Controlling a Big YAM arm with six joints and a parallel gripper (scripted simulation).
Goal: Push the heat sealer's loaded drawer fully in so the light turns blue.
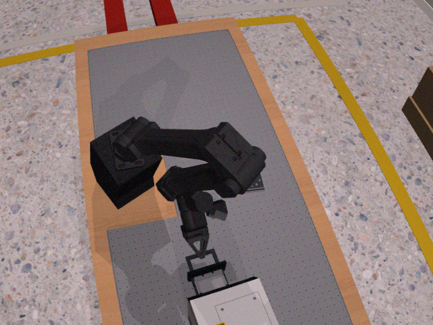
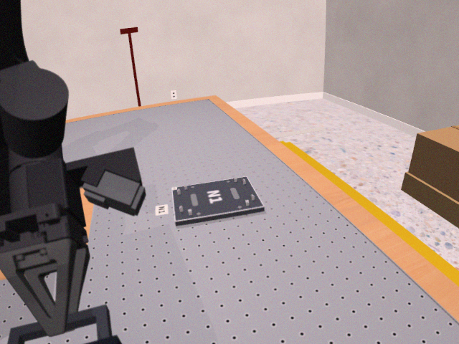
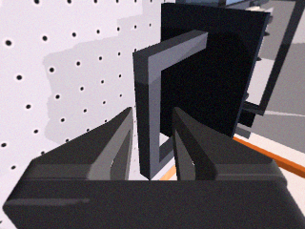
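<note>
The white heat sealer (image 1: 234,307) stands at the near end of the perforated table, cut off by the frame's bottom edge. Its black drawer (image 1: 206,271) (image 3: 210,72) sticks out towards the arm, and a pale plate (image 1: 210,282) shows inside it. I cannot make out the sheet, the frame or the light. The drawer's grey loop handle (image 1: 190,258) (image 2: 89,316) (image 3: 148,95) points at the arm. My gripper (image 1: 201,254) (image 2: 55,327) (image 3: 152,114) straddles the handle bar. Its fingers are partly open, with a thin gap on each side.
A dark fixture plate marked N1 (image 2: 216,200) (image 1: 255,182) lies flat mid-table, with a small white tag (image 2: 161,209) beside it. The arm's base (image 1: 118,164) sits at the table's left edge. Cardboard boxes (image 2: 433,173) (image 1: 421,105) stand on the floor to the right.
</note>
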